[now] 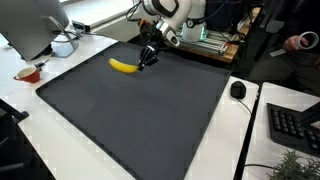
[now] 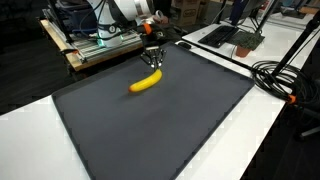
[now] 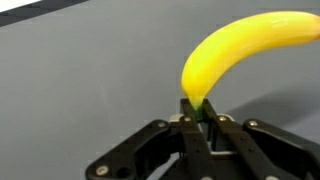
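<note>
Black jaws are clamped on the stem end of a smooth, curved yellow banana (image 3: pixel 240 50). It is held above a matte, dark grey surface (image 1: pixel 150 120).

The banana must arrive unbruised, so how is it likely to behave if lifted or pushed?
The banana shows a smooth, even curve, so it is probably stiff, not floppy. The gripper pinches only its narrow tip, so lifted it may swing or slip. Pushed on the flat mat, its curved shape would likely pivot rather than roll.
</note>
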{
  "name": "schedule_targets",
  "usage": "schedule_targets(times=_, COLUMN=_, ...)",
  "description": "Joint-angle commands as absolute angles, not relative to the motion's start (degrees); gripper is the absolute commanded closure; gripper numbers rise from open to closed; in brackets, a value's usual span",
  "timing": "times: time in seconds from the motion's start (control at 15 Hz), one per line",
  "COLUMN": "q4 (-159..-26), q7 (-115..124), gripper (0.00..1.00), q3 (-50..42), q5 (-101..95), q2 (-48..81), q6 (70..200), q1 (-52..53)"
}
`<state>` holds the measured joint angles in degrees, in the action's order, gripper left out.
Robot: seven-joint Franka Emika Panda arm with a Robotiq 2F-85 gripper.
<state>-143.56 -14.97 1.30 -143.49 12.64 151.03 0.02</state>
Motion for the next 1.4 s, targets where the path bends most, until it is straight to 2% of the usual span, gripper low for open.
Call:
schedule_targets(times=0.0, q4=-142.79, q7=-15.15, gripper=0.97, q3=1.28, q5=-143.4, q2=13.85, q6=150.68, q1=0.06)
schedule_targets(times=1.2, q4=-135.81, q7=-16.13, gripper=0.97, q3=0.57, q5=-142.68, q2=24.76, q6=151.86, q1=-0.93)
schedule_targets(times=1.27, q4=-135.81, q7=-16.31, gripper=0.63, q3=0.52, q5=-142.26, q2=24.76, q6=152.34, q1=-0.9)
schedule_targets(times=1.33, q4=-135.97, q7=-16.3, gripper=0.61, q3=0.56, q5=-142.11, q2=24.54, q6=152.71, q1=-0.89)
